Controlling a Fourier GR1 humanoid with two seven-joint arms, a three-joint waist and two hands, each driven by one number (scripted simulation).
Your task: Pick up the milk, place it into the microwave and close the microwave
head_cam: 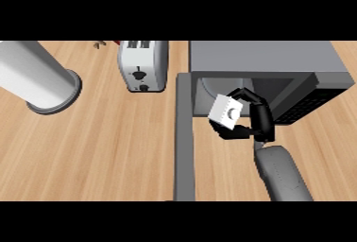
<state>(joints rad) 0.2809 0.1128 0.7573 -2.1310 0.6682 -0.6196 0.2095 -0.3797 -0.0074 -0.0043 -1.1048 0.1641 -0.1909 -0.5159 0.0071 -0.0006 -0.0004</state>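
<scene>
- White milk carton [226, 112] is held in the right hand [260, 118] at the mouth of the microwave [265, 56], just outside its dark cavity.
- Fingers curl over the carton's far edge and the thumb hooks its near edge, pinching it between them.
- Cavity lies straight beyond the carton, away from the robot; the open door [185, 142] stands just to its left.
- Carton's long axis looks tilted, its far end leaning slightly right, toward the opening.
- Left hand does not show.

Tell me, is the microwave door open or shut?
Open. The door sticks out from the microwave, and its dark inside shows behind the milk in the right hand.
</scene>
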